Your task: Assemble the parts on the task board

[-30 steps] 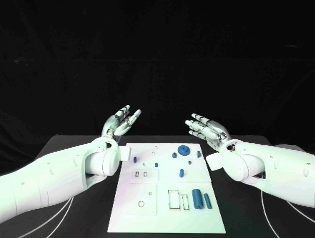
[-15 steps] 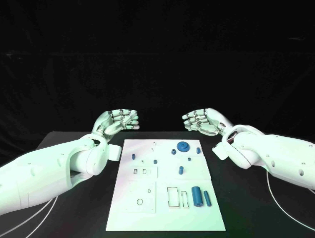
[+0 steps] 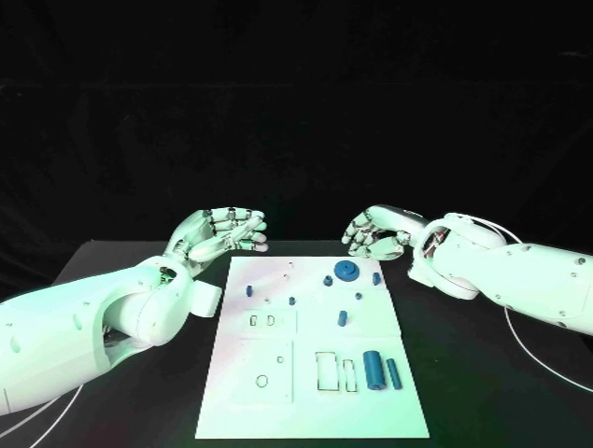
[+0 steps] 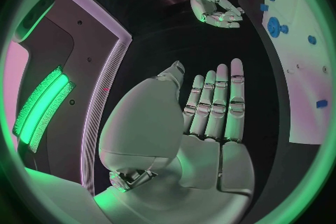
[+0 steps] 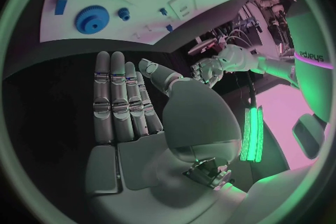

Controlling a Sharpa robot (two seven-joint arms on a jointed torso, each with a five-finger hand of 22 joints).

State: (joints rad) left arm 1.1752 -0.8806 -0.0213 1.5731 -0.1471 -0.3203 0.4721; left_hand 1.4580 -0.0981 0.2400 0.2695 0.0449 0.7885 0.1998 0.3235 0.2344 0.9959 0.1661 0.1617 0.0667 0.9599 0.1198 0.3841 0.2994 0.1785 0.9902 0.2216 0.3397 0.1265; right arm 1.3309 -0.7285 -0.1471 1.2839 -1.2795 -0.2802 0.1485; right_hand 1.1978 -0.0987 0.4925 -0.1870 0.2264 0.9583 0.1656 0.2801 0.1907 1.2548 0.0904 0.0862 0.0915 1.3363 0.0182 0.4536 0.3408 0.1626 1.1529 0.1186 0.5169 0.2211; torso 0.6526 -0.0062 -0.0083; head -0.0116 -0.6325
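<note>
Both your hands hover beyond the task board (image 3: 310, 411)'s far edge, left hand (image 3: 219, 233) at 11 o'clock, right hand (image 3: 380, 233) at 1 o'clock, fingers curled, holding nothing. No part picked yet; next, probably reach for the blue gear (image 3: 346, 273).

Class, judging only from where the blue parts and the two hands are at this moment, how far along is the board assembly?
Barely begun. Done: nothing clearly assembled; whether any small part is seated is too small to tell. The blue gear and the large blue cylinder rest on the task board, and rectangular slots beside that cylinder stay empty. In hand: nothing; the left hand and right hand hover empty above the board's far edge. Left: essentially all of the assembly.
</note>
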